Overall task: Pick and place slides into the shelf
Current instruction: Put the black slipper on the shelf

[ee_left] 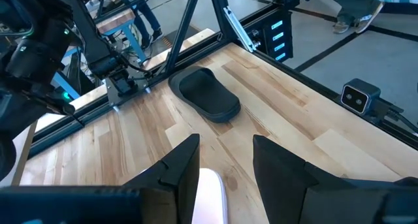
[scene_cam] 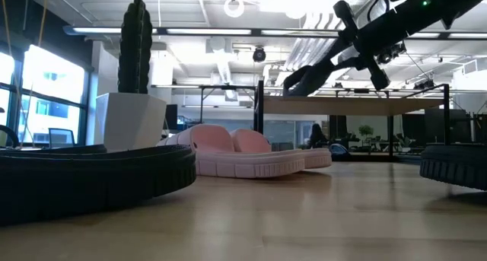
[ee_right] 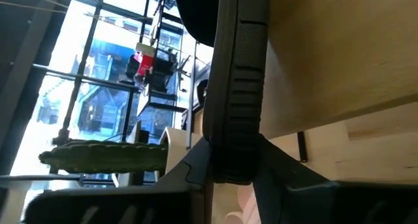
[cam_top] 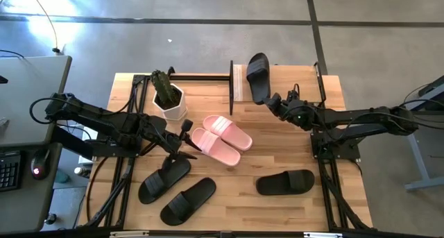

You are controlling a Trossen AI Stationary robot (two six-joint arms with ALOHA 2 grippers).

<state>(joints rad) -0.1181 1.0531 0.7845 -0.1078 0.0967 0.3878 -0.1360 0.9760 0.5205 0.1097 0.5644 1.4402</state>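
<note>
Up at the far edge of the tabletop (cam_top: 277, 203), toward the right corner, the right tool (cam_top: 269, 99) is at the heel of a black slide (cam_top: 258, 75) that lies lengthwise on the light wooden top board of the shelf (cam_top: 239, 82). In the right wrist view the slide's ribbed sole edge (ee_right: 238, 87) sits between the two dark fingers (ee_right: 196, 168), which are narrow and touching it on both sides. The low view shows the same slide (scene_cam: 312, 74) raised at the level of the shelf's top board (scene_cam: 342, 105).

The left tool (cam_top: 186, 137) is near the middle of the tabletop, just beside the pair of pink slides (cam_top: 222, 139) with white-striped straps; its fingers (ee_left: 179, 168) stand apart with nothing between them.

Two black slides (cam_top: 177, 189) lie side by side near the front edge, left of the middle, and another black slide (cam_top: 285, 182) lies crosswise toward the front right. The left wrist view shows that last one (ee_left: 209, 96) resting flat on the wood.

A white hexagonal pot with a cactus (cam_top: 168, 98) stands near the far left corner, just left of the shelf.

No brand, label or writing can be read on the slides, the shelf or the pot.
</note>
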